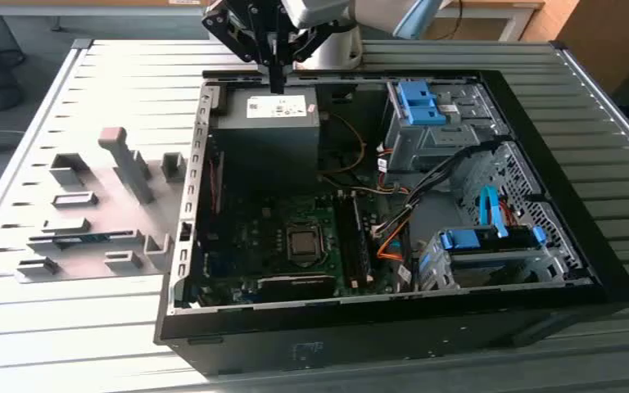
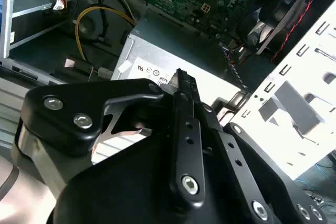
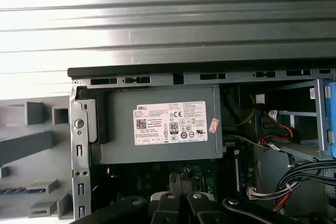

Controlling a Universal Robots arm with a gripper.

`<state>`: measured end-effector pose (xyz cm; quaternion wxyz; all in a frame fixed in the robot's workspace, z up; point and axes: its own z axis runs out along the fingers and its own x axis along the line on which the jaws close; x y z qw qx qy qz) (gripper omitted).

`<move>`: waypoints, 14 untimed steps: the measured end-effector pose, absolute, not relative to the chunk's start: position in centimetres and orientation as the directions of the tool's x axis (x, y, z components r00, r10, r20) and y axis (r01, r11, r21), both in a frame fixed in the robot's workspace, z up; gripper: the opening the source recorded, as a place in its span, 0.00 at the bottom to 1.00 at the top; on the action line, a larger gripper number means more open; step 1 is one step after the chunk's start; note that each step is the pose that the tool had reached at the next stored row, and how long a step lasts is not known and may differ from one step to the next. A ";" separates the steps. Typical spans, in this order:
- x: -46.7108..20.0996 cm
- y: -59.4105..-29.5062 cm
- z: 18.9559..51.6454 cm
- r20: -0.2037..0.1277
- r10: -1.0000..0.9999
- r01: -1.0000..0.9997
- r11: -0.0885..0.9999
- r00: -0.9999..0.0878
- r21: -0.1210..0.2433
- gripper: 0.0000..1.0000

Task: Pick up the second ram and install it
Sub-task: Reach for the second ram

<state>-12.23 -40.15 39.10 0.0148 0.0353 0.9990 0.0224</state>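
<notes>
Slatted metal table point(image 1: 128, 82), open computer case point(image 1: 402, 315): the hand point(image 1: 276, 80), clenched on nothing, hangs over the power supply point(image 1: 265, 131); the second ram point(image 1: 74, 238) lies flat in a grey holder point(image 1: 128, 235), well apart toward the exterior view's left.

One computer case point(image 1: 402, 327), one power supply point(image 1: 262, 127), two ram sticks point(image 1: 70, 239), one claw point(image 1: 276, 83).

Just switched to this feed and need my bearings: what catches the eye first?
An open computer case sits on the slatted table, blue drive brackets on the exterior view's right. The gripper hangs above the grey power supply at the case's far end. The second ram lies among grey holder blocks on the exterior view's left.
</notes>
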 end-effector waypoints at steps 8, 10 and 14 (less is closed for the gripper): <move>-12.2 -40.1 39.1 -0.028 0.071 0.070 0.997 -0.997 0.046 0.11; -12.3 -40.1 39.1 -0.028 0.071 0.070 0.997 -0.997 0.046 0.11; -12.8 -40.1 39.1 -0.028 0.071 0.070 0.997 -0.997 0.046 0.11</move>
